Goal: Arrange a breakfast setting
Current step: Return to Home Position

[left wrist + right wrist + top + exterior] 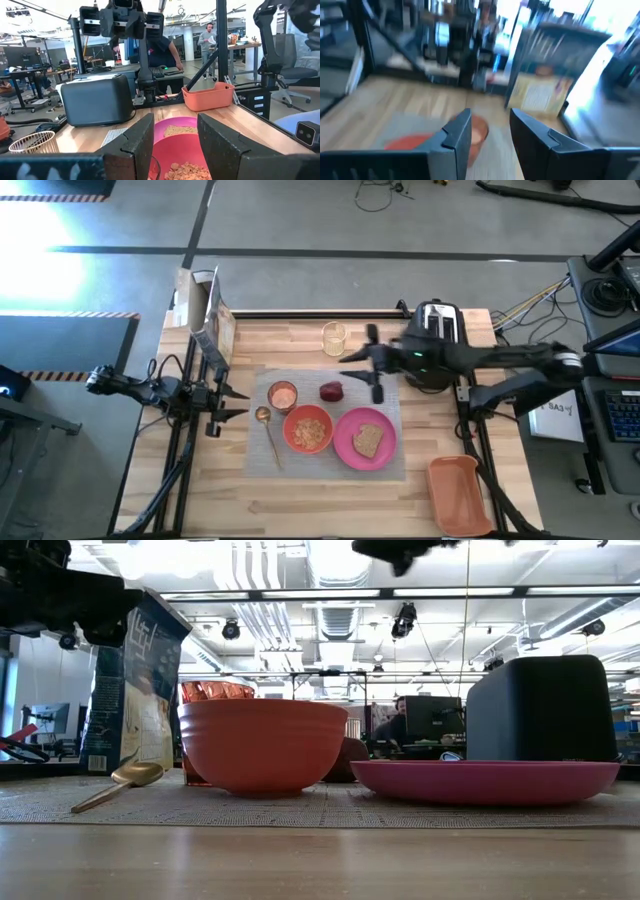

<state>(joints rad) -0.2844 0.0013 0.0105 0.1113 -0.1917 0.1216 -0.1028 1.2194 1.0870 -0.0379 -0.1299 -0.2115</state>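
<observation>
Only the high view and the left wrist view show the brown toast slice (367, 440) on the round pink plate (342, 442). The left hand (242, 403), at the left edge of the table (300, 490), and the right hand (348, 366) are both released.

A light wooden table (300, 500) carries a grey woven placemat (320, 463) at its centre, a black-and-silver toaster (437, 320) at the back right, an orange tray (460, 495) at the front right corner, a cereal box (200, 305) back left and a pale cup (334, 338) just behind the mat.

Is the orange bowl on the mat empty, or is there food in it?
Not empty. The bowl holds pale cereal flakes, seen from above.
</observation>
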